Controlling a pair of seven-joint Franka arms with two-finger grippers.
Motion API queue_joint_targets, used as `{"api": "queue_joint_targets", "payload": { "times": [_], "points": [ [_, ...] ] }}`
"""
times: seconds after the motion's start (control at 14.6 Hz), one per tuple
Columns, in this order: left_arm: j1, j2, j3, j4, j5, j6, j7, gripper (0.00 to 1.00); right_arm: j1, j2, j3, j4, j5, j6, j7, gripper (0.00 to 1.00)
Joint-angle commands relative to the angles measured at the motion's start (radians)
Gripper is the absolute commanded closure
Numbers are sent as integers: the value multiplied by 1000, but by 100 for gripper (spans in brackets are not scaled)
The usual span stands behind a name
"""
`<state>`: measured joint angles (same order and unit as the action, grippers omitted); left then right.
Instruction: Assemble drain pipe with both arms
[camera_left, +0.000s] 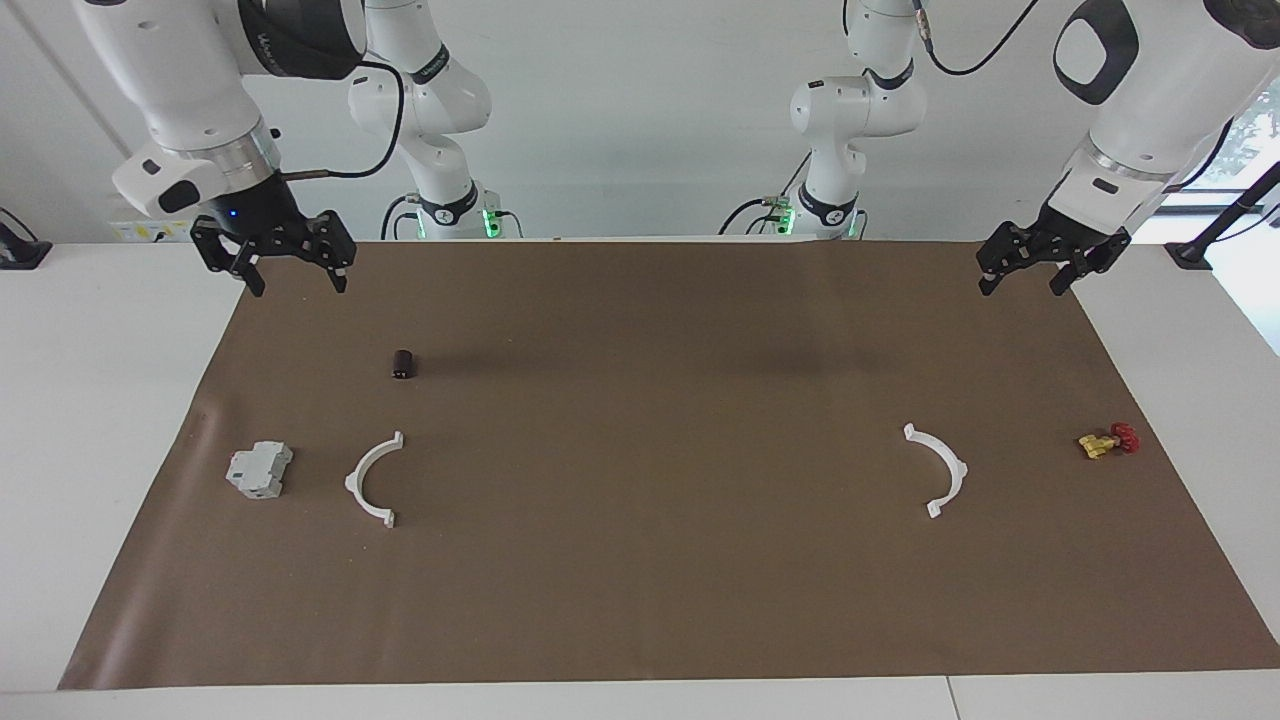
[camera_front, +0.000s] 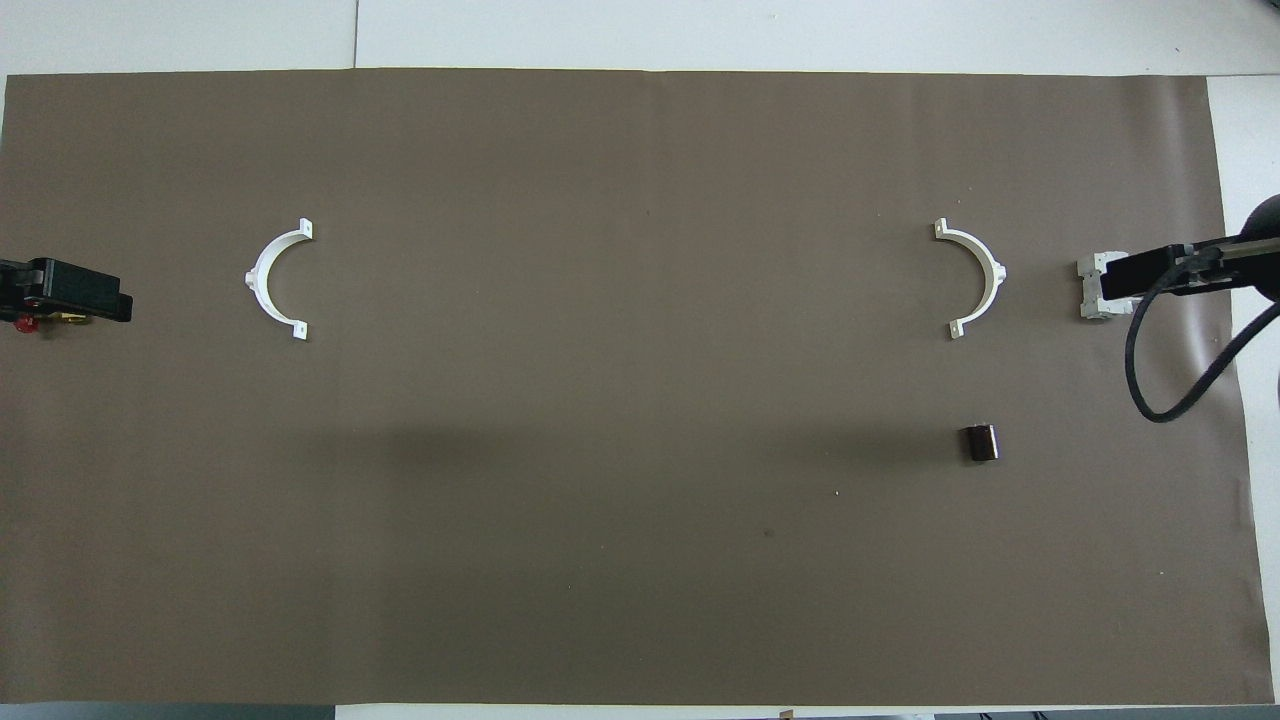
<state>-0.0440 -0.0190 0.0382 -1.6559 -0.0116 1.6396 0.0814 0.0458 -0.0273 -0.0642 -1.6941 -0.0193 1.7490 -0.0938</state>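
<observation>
Two thin white plastic half-rings flat on brown paper; left hand, right hand fingers apart, empty.

Two white half-rings are laid well apart on the brown mat. Over its left and right ends, the left pincer and right pincer are held open, empty.
</observation>
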Motion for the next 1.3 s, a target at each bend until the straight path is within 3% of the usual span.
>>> {"api": "queue_joint_targets", "payload": {
  "times": [0.0, 0.14, 0.41, 0.75, 1.24],
  "points": [
    [-1, 8, 0, -10, 19, 32, 4, 0, -36, 79, 4, -46, 54, 121, -55, 0],
    [6, 5, 0, -15, 19, 37, 8, 0, -38, 166, 4, -45, 67, 235, -63, 0],
    [3, -4, 0, -102, 19, 161, 8, 0, -37, 309, 4, -50, 65, 408, -78, 0],
    [-2, 114, 0, -148, 21, 339, 8, 0, -58, 490, 4, -32, 68, 602, -170, 0],
    [10, 292, 0, -265, 21, 696, 9, 0, -70, 498, 7, -93, 145, 618, -182, 0]
  ]
}}
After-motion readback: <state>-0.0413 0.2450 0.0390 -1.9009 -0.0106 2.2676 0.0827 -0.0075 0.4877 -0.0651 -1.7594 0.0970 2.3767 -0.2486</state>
